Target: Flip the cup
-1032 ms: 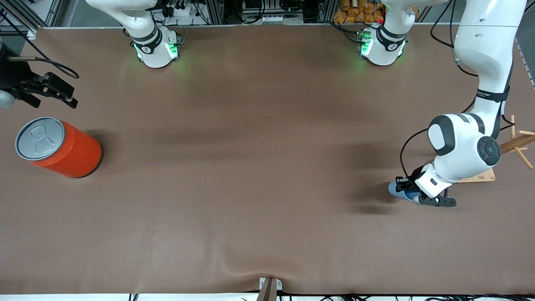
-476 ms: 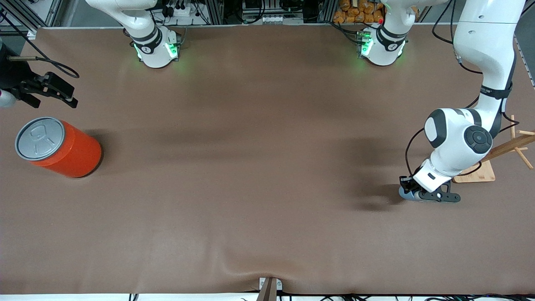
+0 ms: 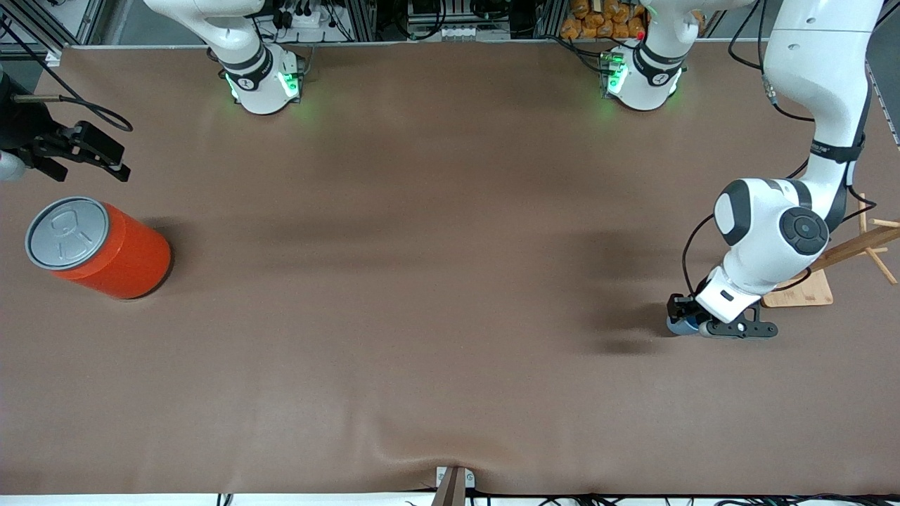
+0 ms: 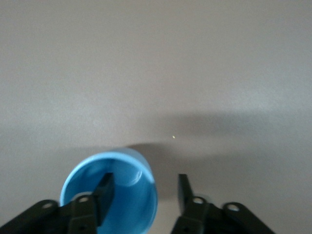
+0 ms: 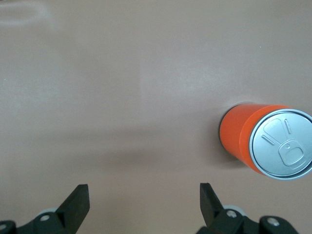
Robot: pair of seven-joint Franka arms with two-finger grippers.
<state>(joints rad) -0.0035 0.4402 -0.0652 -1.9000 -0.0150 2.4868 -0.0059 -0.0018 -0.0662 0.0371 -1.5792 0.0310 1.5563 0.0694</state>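
Observation:
The light-blue cup (image 3: 677,327) stands on the brown table near the left arm's end, mostly hidden under my left gripper (image 3: 692,325). In the left wrist view the cup (image 4: 122,204) shows its darker blue inside, mouth up toward the camera. My left gripper (image 4: 144,187) is open. One of its fingers (image 4: 104,190) is inside the cup and the other stands outside, with a gap between it and the cup's rim. My right gripper (image 3: 77,151) waits open and empty at the right arm's end, and it also shows in the right wrist view (image 5: 144,200).
A large orange-red can (image 3: 98,246) with a grey lid stands upright near the right gripper, also in the right wrist view (image 5: 265,141). A wooden peg stand (image 3: 801,294) sits beside the left gripper, toward the left arm's end.
The left gripper swung from a slanted pose to pointing more straight down. The cup went from being held slightly tilted in the left gripper and sticking out to standing mostly hidden under the gripper. The right arm has not moved.

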